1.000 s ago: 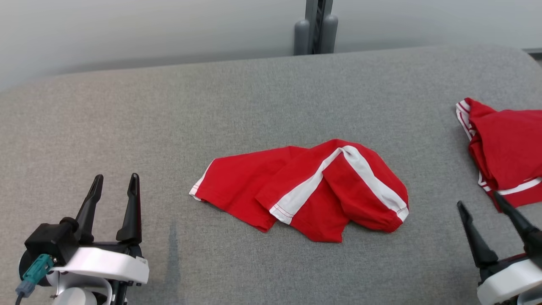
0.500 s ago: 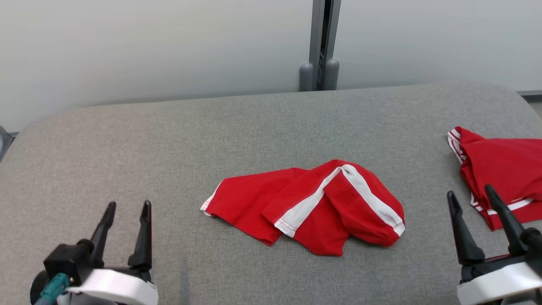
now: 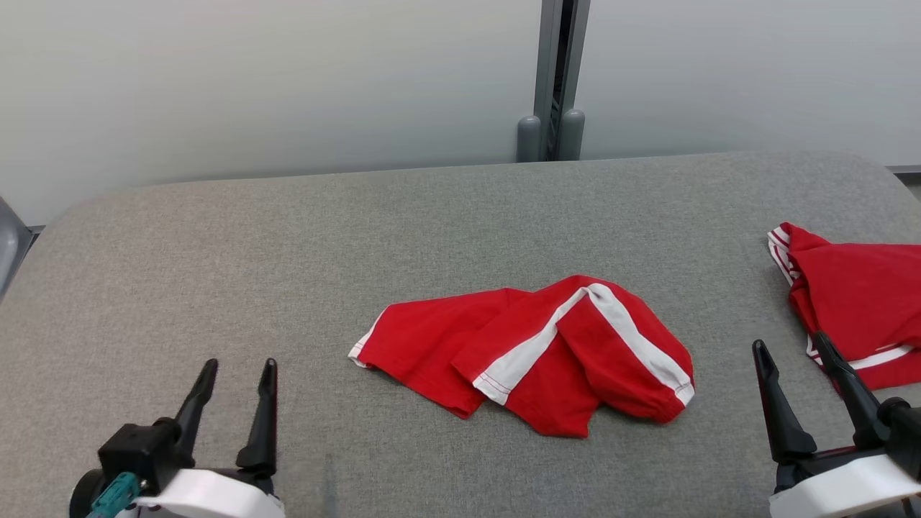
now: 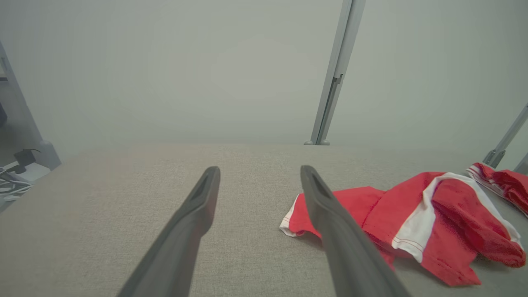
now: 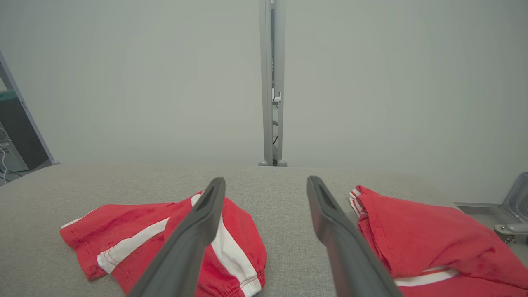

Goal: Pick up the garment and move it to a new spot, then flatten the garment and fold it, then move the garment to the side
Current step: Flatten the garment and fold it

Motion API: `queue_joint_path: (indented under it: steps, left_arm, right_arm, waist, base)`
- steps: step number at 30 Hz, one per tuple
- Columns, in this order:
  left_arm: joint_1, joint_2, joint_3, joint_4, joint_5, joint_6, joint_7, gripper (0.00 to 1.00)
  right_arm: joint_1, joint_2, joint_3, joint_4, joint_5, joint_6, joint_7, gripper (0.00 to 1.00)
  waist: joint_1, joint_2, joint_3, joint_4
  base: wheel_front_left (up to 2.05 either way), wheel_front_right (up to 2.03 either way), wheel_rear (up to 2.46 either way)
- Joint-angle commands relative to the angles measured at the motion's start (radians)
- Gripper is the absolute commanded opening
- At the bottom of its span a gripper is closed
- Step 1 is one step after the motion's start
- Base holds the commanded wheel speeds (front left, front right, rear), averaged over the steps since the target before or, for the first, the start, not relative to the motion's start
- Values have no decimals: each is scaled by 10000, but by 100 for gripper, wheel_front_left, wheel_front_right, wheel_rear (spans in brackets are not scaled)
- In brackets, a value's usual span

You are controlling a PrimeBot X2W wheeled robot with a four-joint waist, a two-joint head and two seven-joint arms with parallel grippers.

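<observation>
Garment (image 3: 532, 352) crumpled on table (image 3: 216, 252), untouched, between my claws. Nearest: left claw (image 3: 239, 365), right claw (image 3: 789, 342), both spread wide, empty. Beyond: its red cloth with white bands looks light, limp, prone to bunch; I'd pinch white-hemmed left corner. Farther right: second garment (image 3: 856, 302), close by right claw.

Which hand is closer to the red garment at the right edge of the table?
Right. The right hand sits just short of that garment; the left hand is far across the table, beyond the middle garment.
</observation>
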Motion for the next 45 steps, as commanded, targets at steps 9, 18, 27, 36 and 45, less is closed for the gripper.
queue_joint_path:
  steps: [9,18,27,36,45]
  left_arm:
    - [-1527,-858,-2002,430,-496,-1458,2258,100]
    - [-2442,-1845,-2710,1898,-1818,-2518,3834,100]
    - [-3298,-2123,-2277,3553,-2215,-2852,3550,100]
    - [-3556,-2171,-2188,3871,-2349,-3210,2966,0]
    - [-3687,-2037,-2329,3884,-2095,-3201,2788,0]
  right_arm:
    - [-479,-53,471,202,157,-3,39,100]
    - [-1125,2,1011,620,297,-3,-260,100]
    - [-1495,43,1162,1083,334,-3,-595,100]
    - [-1434,78,1144,1439,859,-3,-430,100]
    - [-1462,-227,1858,2670,2618,-1,185,100]
  waist:
    - [0,-1,543,-422]
    - [0,-1,1452,-1170]
    - [0,-1,1926,-1518]
    - [0,-1,1960,-1385]
    - [0,-1,2116,-1131]
  base:
    - [0,0,0]
    - [0,0,0]
    - [0,0,0]
    - [0,0,0]
    - [0,0,0]
